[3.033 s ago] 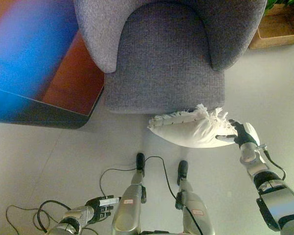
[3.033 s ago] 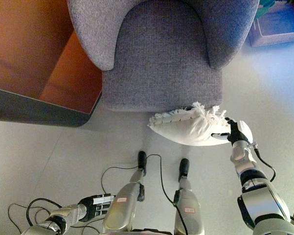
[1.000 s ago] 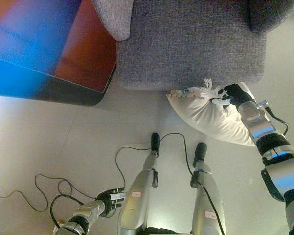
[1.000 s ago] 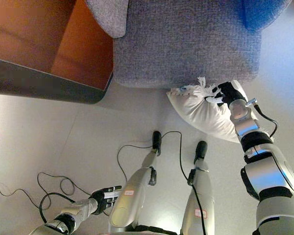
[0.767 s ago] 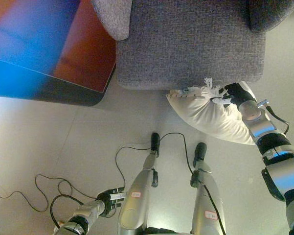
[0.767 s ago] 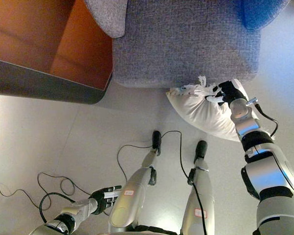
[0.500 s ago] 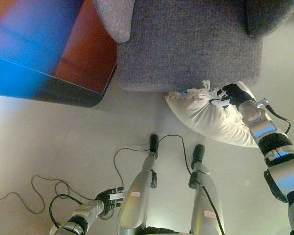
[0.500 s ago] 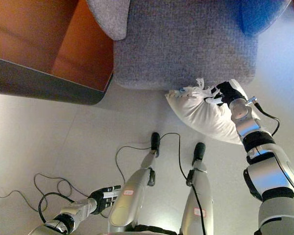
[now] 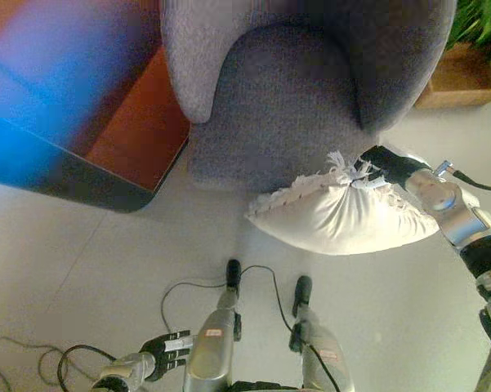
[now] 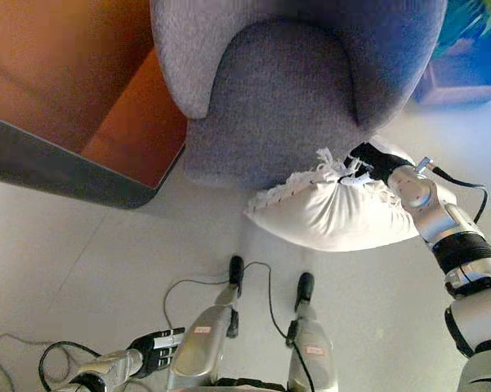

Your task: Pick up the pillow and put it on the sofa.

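White fabric is bunching up where the right hand (image 9: pixel 390 167) is gripping the pillow (image 9: pixel 343 217) — the dark fingers (image 10: pixel 366 158) are curled round its fringed top edge, near the corner closest to the sofa (image 9: pixel 290 106). The pillow is hanging from that pinch in the air, off the floor (image 9: pixel 98 245), with its tasselled seam running down to the left and its smooth belly sagging below. Its upper edge is lying just in front of the grey sofa's seat cushion, overlapping the front rim of the seat as seen from above; whether it is touching the upholstery cannot be told. The sofa is a rounded armchair shape, its padded arms curving round a darker seat.

The left hand (image 9: pixel 167 351) is hanging low at the bottom left of the view, well apart from the pillow, its fingers relaxed and holding nothing. A reddish-brown tabletop (image 10: pixel 122 122) with a dark edge is standing just beside the sofa's left arm — a wooden planter (image 9: pixel 461 82) with green leaves is showing at the upper right.
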Tool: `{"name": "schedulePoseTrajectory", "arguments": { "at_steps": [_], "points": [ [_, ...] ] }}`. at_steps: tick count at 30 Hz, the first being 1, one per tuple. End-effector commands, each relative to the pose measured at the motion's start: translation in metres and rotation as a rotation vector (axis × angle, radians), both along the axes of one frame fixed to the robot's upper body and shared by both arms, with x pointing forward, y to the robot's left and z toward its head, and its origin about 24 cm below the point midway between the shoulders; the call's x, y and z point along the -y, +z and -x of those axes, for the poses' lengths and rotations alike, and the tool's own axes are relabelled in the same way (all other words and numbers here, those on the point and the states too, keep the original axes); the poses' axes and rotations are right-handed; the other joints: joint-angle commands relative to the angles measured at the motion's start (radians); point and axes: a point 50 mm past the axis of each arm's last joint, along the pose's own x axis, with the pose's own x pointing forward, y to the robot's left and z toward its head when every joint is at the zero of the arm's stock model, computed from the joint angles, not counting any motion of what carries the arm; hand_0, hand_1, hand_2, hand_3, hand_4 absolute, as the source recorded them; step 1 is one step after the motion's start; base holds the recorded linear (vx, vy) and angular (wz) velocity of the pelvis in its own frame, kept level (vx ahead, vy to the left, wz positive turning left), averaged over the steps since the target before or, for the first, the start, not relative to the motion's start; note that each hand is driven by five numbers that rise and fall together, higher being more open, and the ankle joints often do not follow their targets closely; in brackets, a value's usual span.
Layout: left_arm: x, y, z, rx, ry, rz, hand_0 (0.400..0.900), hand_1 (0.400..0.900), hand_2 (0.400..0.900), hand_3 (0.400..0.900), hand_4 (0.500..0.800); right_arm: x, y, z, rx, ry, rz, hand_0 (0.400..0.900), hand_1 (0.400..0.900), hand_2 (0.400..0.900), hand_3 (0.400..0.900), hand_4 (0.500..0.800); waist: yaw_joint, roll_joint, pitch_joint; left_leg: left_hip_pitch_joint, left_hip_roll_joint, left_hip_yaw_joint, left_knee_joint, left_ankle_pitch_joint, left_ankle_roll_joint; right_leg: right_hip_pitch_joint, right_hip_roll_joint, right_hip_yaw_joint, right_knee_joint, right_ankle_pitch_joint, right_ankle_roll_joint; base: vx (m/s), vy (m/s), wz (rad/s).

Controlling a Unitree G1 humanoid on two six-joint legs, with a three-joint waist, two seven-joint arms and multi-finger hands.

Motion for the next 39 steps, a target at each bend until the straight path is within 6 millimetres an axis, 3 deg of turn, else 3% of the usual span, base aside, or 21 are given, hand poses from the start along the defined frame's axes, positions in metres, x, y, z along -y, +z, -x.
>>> {"name": "schedulePoseTrajectory", "arguments": {
  "at_steps": [1, 7, 13, 15, 17, 28, 35, 36, 37, 39],
  "points": [
    [-0.017, -0.012, 0.064, -0.235, -0.035, -0.028, 0.9, 0.9, 0.9, 0.9, 0.8, -0.009, 0.094, 0.005, 0.297, 0.153, -0.027, 0.4, 0.4, 0.4, 0.4, 0.5, -0.001, -0.076, -0.245, 0.083, -0.019, 0.029, -0.007, -0.132, -0.026, 0.011, 0.027, -0.021, 0.034, -0.04, 0.017, 0.21, 0.026, 0.04],
    [-0.022, -0.014, 0.095, -0.377, -0.03, -0.018, 0.9, 0.9, 0.9, 0.9, 0.8, -0.002, 0.121, 0.0, 0.187, 0.143, -0.112, 0.4, 0.4, 0.4, 0.4, 0.5, 0.023, -0.112, -0.342, 0.157, -0.018, 0.021, -0.007, -0.157, -0.029, 0.101, 0.036, -0.026, 0.005, -0.05, 0.011, 0.22, 0.031, 0.06],
    [-0.027, -0.013, 0.114, -0.471, -0.042, -0.02, 0.9, 0.9, 0.9, 0.9, 0.8, -0.006, 0.159, -0.012, 0.2, 0.095, -0.253, 0.4, 0.4, 0.4, 0.4, 0.5, 0.059, -0.134, -0.383, 0.193, -0.019, 0.003, -0.007, -0.169, -0.034, 0.151, 0.04, -0.039, -0.001, -0.066, 0.008, 0.12, 0.021, 0.11],
    [-0.027, -0.013, 0.114, -0.471, -0.042, -0.02, 0.9, 0.9, 0.9, 0.9, 0.8, -0.006, 0.159, -0.012, 0.2, 0.095, -0.253, 0.4, 0.4, 0.4, 0.4, 0.5, 0.059, -0.134, -0.383, 0.193, -0.019, 0.003, -0.007, -0.169, -0.034, 0.151, 0.04, -0.039, -0.001, -0.066, 0.008, 0.05, 0.026, 0.08],
    [-0.029, -0.012, 0.12, -0.504, -0.055, -0.022, 0.9, 0.9, 0.9, 0.9, 0.8, -0.013, 0.178, -0.016, 0.219, 0.078, -0.304, 0.4, 0.4, 0.4, 0.4, 0.5, 0.075, -0.134, -0.399, 0.208, -0.022, -0.013, -0.007, -0.173, -0.034, 0.172, 0.038, -0.047, -0.001, -0.073, 0.007, 0.08, 0.077, 0.13],
    [-0.025, -0.012, 0.126, -0.546, -0.021, 0.025, 0.9, 0.9, 0.9, 0.9, 0.8, -0.009, 0.19, -0.022, 0.196, -0.057, -0.318, 0.4, 0.4, 0.4, 0.4, 0.5, 0.088, -0.126, -0.422, 0.228, -0.026, -0.026, -0.007, -0.171, -0.033, 0.199, 0.027, -0.058, -0.001, -0.073, 0.01, 0.05, 0.073, 0.04],
    [-0.022, -0.012, 0.128, -0.576, 0.023, 0.05, 0.9, 0.9, 0.9, 0.9, 0.8, 0.019, 0.177, -0.017, 0.114, -0.247, -0.24, 0.4, 0.4, 0.4, 0.4, 0.5, 0.101, -0.129, -0.417, 0.231, -0.031, -0.042, -0.007, -0.17, -0.028, 0.207, 0.021, -0.065, -0.001, -0.074, 0.012, 0.07, 0.069, 0.09],
    [-0.022, -0.012, 0.128, -0.576, 0.024, 0.05, 0.9, 0.9, 0.9, 0.9, 0.8, 0.025, 0.175, -0.016, 0.121, -0.297, -0.243, 0.516, 0.516, 0.516, 0.516, 0.569, 0.105, -0.129, -0.414, 0.23, -0.03, -0.044, -0.007, -0.17, -0.027, 0.207, 0.02, -0.068, -0.001, -0.073, 0.013, 0.05, 0.029, 0.09],
    [-0.024, -0.012, 0.128, -0.577, 0.027, 0.048, 0.9, 0.9, 0.9, 0.9, 0.8, 0.03, 0.174, -0.015, 0.125, -0.339, -0.239, 0.9, 0.9, 0.9, 0.9, 0.8, 0.109, -0.129, -0.409, 0.229, -0.03, -0.046, -0.007, -0.169, -0.027, 0.207, 0.019, -0.07, -0.001, -0.073, 0.013, 0.03, 0.013, 0.09],
    [-0.026, -0.011, 0.129, -0.578, 0.022, 0.036, 0.9, 0.9, 0.9, 0.9, 0.8, 0.039, 0.174, -0.012, 0.122, -0.387, -0.253, 0.9, 0.9, 0.9, 0.9, 0.8, 0.118, -0.133, -0.401, 0.222, -0.029, -0.049, -0.007, -0.168, -0.026, 0.202, 0.018, -0.074, -0.001, -0.073, 0.014, 0.01, -0.014, 0.09]
  ]
}}
